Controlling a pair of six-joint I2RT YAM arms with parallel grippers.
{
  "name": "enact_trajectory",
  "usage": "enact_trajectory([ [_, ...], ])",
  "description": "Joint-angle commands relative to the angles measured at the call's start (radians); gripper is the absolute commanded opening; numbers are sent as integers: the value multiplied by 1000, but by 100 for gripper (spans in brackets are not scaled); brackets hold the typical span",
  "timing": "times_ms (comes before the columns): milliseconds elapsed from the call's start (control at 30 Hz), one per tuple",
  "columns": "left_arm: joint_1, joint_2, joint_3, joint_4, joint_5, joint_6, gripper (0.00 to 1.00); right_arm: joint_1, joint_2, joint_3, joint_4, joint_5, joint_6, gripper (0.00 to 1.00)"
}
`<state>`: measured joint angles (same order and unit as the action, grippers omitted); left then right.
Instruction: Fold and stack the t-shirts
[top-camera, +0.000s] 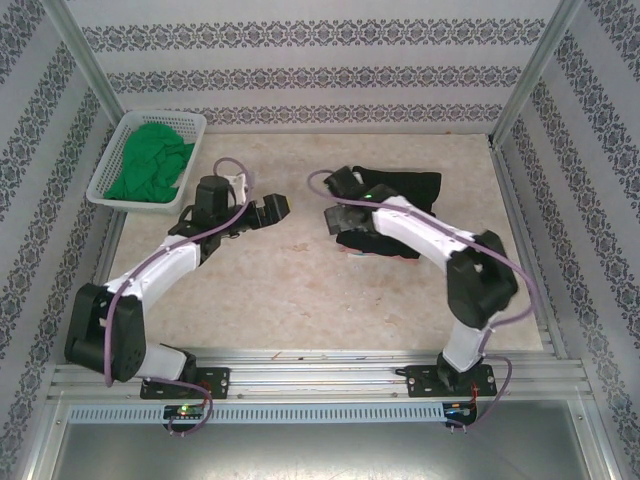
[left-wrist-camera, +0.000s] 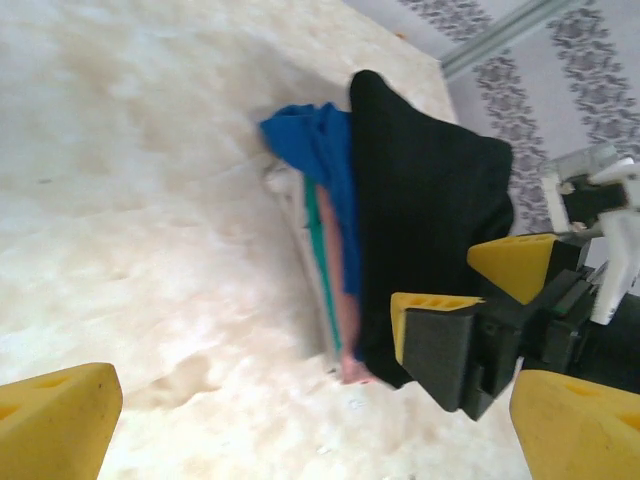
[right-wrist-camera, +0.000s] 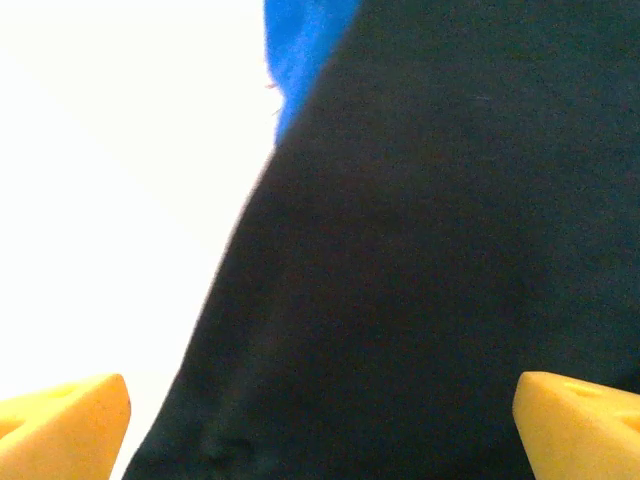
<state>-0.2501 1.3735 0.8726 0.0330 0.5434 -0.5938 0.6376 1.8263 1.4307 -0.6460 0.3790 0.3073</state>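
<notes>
Black t-shirt (top-camera: 412, 187), folded, long axis roughly left-right.

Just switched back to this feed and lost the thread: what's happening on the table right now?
A stack of folded cloth t-shirts sits on the beige table, large black t-shirt on top, blue t-shirt and pink t-shirt beneath. The right arm hangs its jaws open over the black one, gripping nothing; the left arm, jaws also open, faces the stack's side. A crumpled green t-shirt waits in the white plastic lattice basket, far left.
</notes>
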Motion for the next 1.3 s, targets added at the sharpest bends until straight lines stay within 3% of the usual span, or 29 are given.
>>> enact_trajectory([
  [0, 27, -44, -36, -134, -84, 92, 100, 52, 100, 130, -83, 209, -18, 98],
  [200, 59, -46, -83, -133, -81, 102, 100, 72, 281, 291, -216, 423, -5, 98],
  [433, 69, -22, -96, -109, -68, 107, 100, 32, 384, 294, -253, 534, -82, 98],
  [633, 72, -14, -85, -124, -70, 121, 100, -98, 289, 152, -134, 436, -250, 92],
  [767, 77, -10, -74, -130, -71, 124, 100, -239, 247, 96, -32, 327, -366, 88],
  [967, 79, -7, -64, -121, -68, 121, 100, -423, 258, 144, 48, 135, -508, 88],
  [1267, 86, -35, -64, -139, -71, 119, 100, -532, 378, 318, 67, 42, -629, 89],
])
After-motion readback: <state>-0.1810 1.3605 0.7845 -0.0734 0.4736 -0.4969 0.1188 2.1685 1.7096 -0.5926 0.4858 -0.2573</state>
